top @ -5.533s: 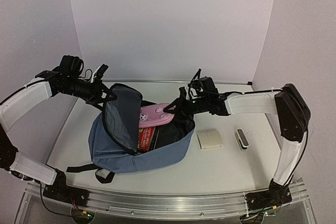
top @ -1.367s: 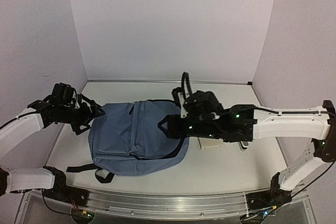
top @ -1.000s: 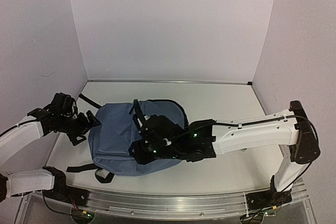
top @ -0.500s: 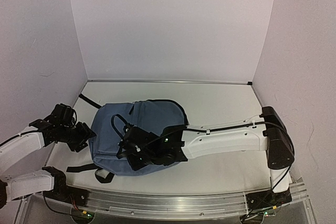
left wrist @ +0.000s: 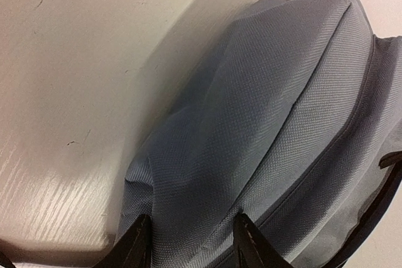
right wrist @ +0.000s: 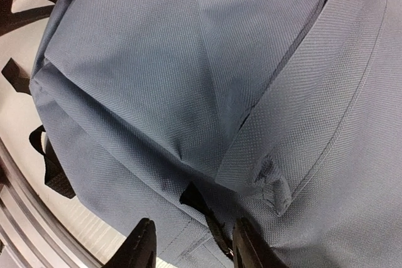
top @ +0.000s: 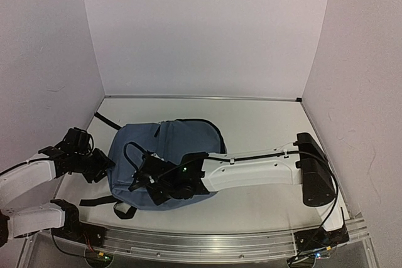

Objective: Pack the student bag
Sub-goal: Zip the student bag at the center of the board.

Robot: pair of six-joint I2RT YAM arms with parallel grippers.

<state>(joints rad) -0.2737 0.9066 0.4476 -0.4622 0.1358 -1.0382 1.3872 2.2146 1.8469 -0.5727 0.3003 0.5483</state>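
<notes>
This is a lab booth. Plain white walls [top: 201,29] box my counter [top: 270,123]; a metal rail [top: 207,241] edges it.

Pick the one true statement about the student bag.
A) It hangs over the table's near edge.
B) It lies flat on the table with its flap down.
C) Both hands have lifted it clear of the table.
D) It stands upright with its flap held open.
B: the student bag lies flat on the table, showing only blue outer fabric, no lining or contents.
</notes>
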